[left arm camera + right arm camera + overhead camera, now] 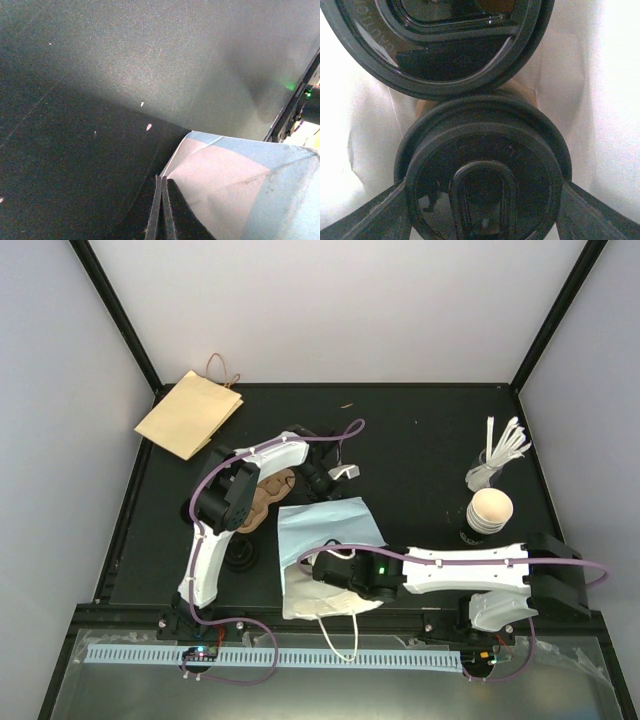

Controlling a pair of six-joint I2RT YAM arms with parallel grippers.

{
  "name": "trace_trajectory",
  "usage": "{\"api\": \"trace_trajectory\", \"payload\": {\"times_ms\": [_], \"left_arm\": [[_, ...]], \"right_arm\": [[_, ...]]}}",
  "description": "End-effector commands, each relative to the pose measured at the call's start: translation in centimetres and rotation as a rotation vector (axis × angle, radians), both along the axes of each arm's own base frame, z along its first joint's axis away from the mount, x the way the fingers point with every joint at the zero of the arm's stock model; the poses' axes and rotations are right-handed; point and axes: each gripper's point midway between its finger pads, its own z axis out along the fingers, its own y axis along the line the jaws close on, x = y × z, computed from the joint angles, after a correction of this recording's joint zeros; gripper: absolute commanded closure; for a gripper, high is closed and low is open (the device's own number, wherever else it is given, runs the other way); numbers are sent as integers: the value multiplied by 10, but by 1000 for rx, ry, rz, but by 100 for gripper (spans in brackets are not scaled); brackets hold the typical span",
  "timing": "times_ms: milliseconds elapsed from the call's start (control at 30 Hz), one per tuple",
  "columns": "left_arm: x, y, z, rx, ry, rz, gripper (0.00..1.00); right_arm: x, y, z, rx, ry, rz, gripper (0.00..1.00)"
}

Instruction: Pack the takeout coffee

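Observation:
The takeout coffee (482, 175) fills the right wrist view: I look straight onto its round black lid. My right gripper (483, 197) is shut on it, one finger pressed against each side. The white inside of the white and light-blue paper bag (600, 100) surrounds both. A second black lid (445, 55) touches it from above. From the top, the right gripper (328, 575) reaches into the bag (330, 525) from the right, and the cup is hidden. My left gripper (162, 178) is shut, with the bag's corner (240, 185) right at its tips. I cannot tell whether it pinches the paper.
A brown paper bag (190, 412) lies at the back left corner. A stack of lidless white cups (489, 510) and a holder of white stirrers (497, 455) stand at the right. A brown cardboard piece (268, 495) and loose black lids (240, 555) lie by the left arm.

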Motion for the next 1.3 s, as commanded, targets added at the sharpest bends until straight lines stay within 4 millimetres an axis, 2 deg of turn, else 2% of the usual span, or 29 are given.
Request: {"api": "trace_trajectory", "payload": {"times_ms": [0, 233, 433, 533, 667, 833, 1100, 1267], "left_arm": [[-50, -9, 24, -42, 170, -53, 98], [-44, -7, 19, 1, 151, -53, 98], [-45, -5, 18, 13, 144, -59, 98], [-45, -5, 18, 14, 145, -59, 98], [-47, -5, 17, 14, 149, -64, 98], [-47, -7, 17, 9, 149, -65, 98], [-52, -10, 16, 13, 155, -74, 99], [-54, -11, 17, 10, 155, -79, 98]], "right_arm": [[4, -9, -21, -10, 47, -84, 52], [3, -16, -24, -15, 0, -101, 56], [-18, -19, -37, -78, 22, 8, 49], [-17, -26, -42, -119, -3, 21, 48], [-20, -36, -58, -181, 9, 55, 46], [-29, -37, -71, -208, 72, 85, 41], [-39, -43, -86, -268, 148, 98, 40], [-36, -47, -94, -301, 149, 88, 39]]}}
